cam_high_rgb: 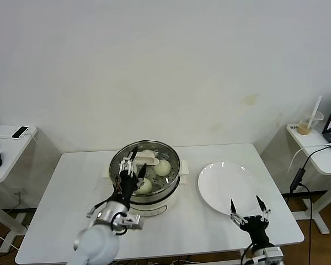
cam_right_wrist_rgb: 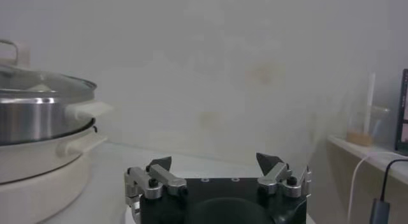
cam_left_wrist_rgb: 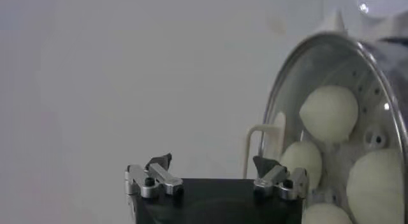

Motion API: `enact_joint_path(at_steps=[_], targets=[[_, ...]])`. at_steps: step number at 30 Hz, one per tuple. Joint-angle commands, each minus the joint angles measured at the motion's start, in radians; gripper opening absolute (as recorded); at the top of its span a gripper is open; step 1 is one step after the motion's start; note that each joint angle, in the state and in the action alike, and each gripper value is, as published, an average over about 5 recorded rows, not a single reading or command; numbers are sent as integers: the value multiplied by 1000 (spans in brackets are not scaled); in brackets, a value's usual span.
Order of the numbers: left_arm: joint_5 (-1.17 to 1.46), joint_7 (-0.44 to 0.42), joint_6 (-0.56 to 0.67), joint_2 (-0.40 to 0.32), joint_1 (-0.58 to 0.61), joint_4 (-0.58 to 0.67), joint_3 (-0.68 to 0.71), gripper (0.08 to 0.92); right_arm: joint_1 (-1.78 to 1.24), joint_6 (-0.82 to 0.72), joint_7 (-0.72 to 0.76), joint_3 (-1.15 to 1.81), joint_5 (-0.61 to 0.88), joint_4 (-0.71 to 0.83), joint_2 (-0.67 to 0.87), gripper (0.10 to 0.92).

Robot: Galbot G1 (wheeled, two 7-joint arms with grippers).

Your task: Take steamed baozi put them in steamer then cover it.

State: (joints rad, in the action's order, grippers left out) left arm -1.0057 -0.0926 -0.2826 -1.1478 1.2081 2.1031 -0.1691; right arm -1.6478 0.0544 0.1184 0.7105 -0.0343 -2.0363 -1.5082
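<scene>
Hovering just over the near-left rim of the steamer (cam_high_rgb: pixel 145 175), the left gripper (cam_high_rgb: pixel 130 170) is shown with its fingers spread apart and nothing held between them; in the left wrist view the same gripper (cam_left_wrist_rgb: pixel 212 164) is seen with a wide, empty gap between its tips. The cover (cam_high_rgb: pixel 145 161) is seated on the steamer, its cream-white bar handle (cam_high_rgb: pixel 144 160) lying just beyond the fingertips, and the glass and metal rim (cam_left_wrist_rgb: pixel 331 40) are seen close up from the wrist. Through the glass the steamed baozi (cam_high_rgb: pixel 163 168) are visible on the perforated tray; at least three are counted from the head view, while a fourth is suggested only in the wrist view (cam_left_wrist_rgb: pixel 329 113), so the full count is probably four. The cover is judged rigid, fairly heavy, slippery on its glass and breakable, and is best taken by the bar handle, never by the rim. The baozi are judged soft and light, to be pinched gently across the dome. The plate (cam_high_rgb: pixel 227 187) lies bare to the right of the steamer. The right gripper (cam_high_rgb: pixel 250 212) is parked low at the near-right table (cam_high_rgb: pixel 60 221) edge, fingers apart and empty.
</scene>
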Motion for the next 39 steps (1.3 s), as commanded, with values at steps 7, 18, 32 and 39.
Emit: enact_joint_path(at_steps=[7,18,32,39], targets=[[953,342,317,-206,441,68,-403,823,-15,11,5,0,114,10,107,823],[1118,304,362,-200,478,52,-498,823,-19,-3,-2,-21,106,15,94,823],[1174,280,325,-208,511,77,-522,823,-28,-68,-27,-67,143,-16,105,823],[1147,276,310,-215,515,71,-526,823,-34,-99,-45,-105,164,-41,122,823]])
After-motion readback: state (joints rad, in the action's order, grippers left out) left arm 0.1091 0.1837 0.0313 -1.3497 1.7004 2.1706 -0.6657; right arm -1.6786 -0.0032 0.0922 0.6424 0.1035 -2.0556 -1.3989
